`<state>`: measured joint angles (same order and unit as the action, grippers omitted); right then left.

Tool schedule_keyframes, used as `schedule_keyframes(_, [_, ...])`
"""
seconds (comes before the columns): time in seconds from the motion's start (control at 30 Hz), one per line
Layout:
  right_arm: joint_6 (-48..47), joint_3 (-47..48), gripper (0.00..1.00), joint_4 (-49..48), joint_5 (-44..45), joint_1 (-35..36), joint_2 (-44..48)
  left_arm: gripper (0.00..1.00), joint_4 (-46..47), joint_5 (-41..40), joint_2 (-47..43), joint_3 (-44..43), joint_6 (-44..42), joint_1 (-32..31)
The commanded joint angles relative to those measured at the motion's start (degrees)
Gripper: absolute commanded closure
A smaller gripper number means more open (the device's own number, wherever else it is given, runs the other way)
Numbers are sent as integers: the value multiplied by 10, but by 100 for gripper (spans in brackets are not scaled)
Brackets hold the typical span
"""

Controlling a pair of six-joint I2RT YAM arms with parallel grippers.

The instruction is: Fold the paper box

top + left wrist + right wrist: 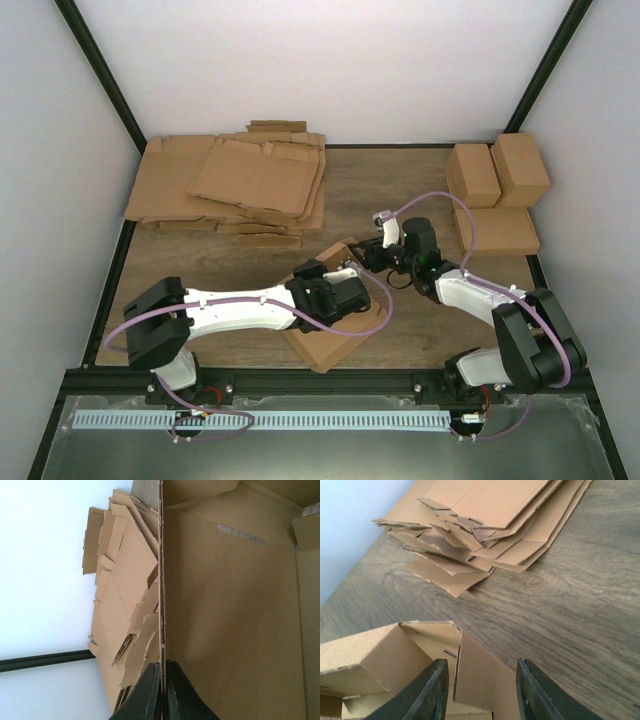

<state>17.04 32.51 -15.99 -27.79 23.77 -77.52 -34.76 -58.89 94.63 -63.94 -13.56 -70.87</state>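
Note:
The paper box [330,345] is half-folded brown cardboard at the table's near middle, with walls standing up. My left gripper [345,292] is shut on one upright wall; the left wrist view shows its black fingers [150,695] pinching the thin wall edge [161,605], with the box's inside [235,620] to the right. My right gripper [368,255] is open at the box's far corner. In the right wrist view an upright flap [482,677] of the box stands between its fingers [427,692], not touched as far as I can see.
A pile of flat cardboard sheets [235,185] lies at the back left; it also shows in the right wrist view [490,525]. Three folded boxes [495,190] sit at the back right. Wood table [400,190] with a black frame and white walls around.

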Motion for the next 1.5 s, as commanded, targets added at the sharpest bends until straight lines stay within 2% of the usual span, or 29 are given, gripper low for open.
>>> schedule_keyframes(0.0, [-28,-19,63,-52,-6,6,10,96,2,-31,19,-2,2,-10])
schedule_keyframes(0.1, [-31,-32,66,-66,-13,9,16,96,1,-37,30,-1,5,-12])
schedule_keyframes(0.5, [-9,-45,67,-62,15,24,-21,96,8,-31,43,7,17,-15])
schedule_keyframes(0.7, [-5,-34,73,-65,28,29,-53,96,15,-22,40,14,16,-15])
schedule_keyframes(0.8, [-6,-34,80,-66,33,35,-43,96,16,-24,39,16,16,-15])
schedule_keyframes(1.2, [-4,0,97,7,28,51,33,95,29,-24,19,25,6,-4])
schedule_keyframes(1.47, [9,4,99,24,29,62,58,95,29,-19,10,24,7,1])
